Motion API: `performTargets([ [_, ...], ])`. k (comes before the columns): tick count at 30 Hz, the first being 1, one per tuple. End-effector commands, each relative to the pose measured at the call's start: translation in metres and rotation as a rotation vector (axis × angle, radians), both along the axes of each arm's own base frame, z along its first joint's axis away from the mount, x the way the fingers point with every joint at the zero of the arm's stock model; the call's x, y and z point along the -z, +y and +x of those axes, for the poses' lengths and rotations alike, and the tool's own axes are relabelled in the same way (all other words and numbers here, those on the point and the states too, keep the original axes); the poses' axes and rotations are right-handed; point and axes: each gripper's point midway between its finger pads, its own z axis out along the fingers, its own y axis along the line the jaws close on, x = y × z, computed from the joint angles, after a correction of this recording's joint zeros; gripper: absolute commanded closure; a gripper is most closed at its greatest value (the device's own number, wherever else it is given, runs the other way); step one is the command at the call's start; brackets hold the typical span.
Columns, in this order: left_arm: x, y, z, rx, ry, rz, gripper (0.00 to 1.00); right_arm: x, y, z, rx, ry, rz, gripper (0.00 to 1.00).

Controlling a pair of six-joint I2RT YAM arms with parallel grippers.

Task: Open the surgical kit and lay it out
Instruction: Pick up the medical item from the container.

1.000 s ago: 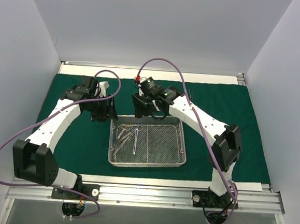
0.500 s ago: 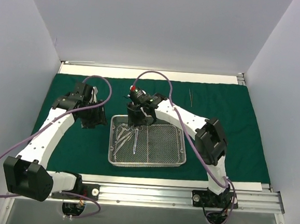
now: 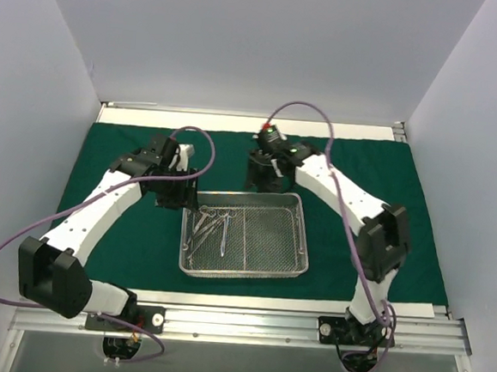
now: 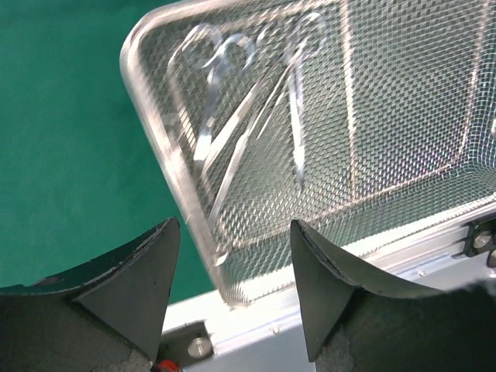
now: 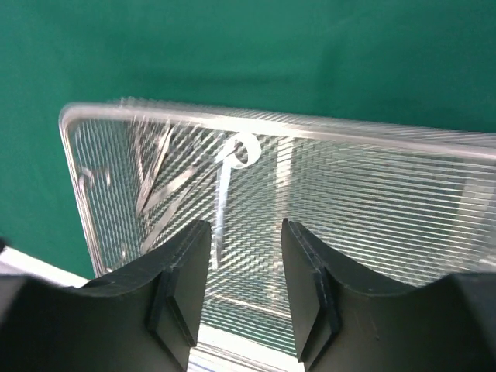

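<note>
Well, the opening half looks done. The dark green cloth lies spread flat across the table with no fold over anything. The wire-mesh tray sits uncovered on top of it, towards the near edge and roughly midway between the two arm bases.

The laying-out half, as I judge it, has hardly begun. The steel instruments are nearly all bunched in the left part of the tray, crossing one another, while the right part shows only bare mesh. From above I can see none of them out on the cloth, though the right arm hides a thin one lying there.

The tray itself is a shallow silver rectangle with rounded corners and a thin wire running front to back near its middle. In the left wrist view the ring handles of the scissors lie towards the far-left corner, with the blades pointing at the near edge. Slimmer pieces lie alongside — tweezers perhaps, but the picture is too blurred to be sure.

The left gripper hangs by the tray's far-left corner, its fingers spread wide with nothing between them. The right gripper hovers just beyond the far rim, near its middle. Its fingers stand closer together but are apart and holding nothing. I cannot tell whether either gripper touches the tray.
</note>
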Motion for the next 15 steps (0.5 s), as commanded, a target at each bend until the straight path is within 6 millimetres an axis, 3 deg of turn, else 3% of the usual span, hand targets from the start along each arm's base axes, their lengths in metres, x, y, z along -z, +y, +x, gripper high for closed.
performTargets([
  [1,-0.016,-0.031,0.033,0.107,-0.113,-0.037,0.32,-0.061,-0.054,0.010,0.075,-0.126,-0.016,0.56],
  [8,0.004,-0.077,0.057,0.245,-0.135,0.026,0.34,-0.090,-0.136,0.024,0.185,-0.139,-0.030,0.55],
  [11,0.019,-0.090,0.061,0.274,-0.108,0.033,0.49,-0.096,-0.156,0.024,0.209,-0.146,-0.003,0.55],
  [15,0.049,-0.097,0.062,0.289,-0.050,0.078,0.54,-0.103,-0.176,0.028,0.233,-0.169,0.001,0.55],
])
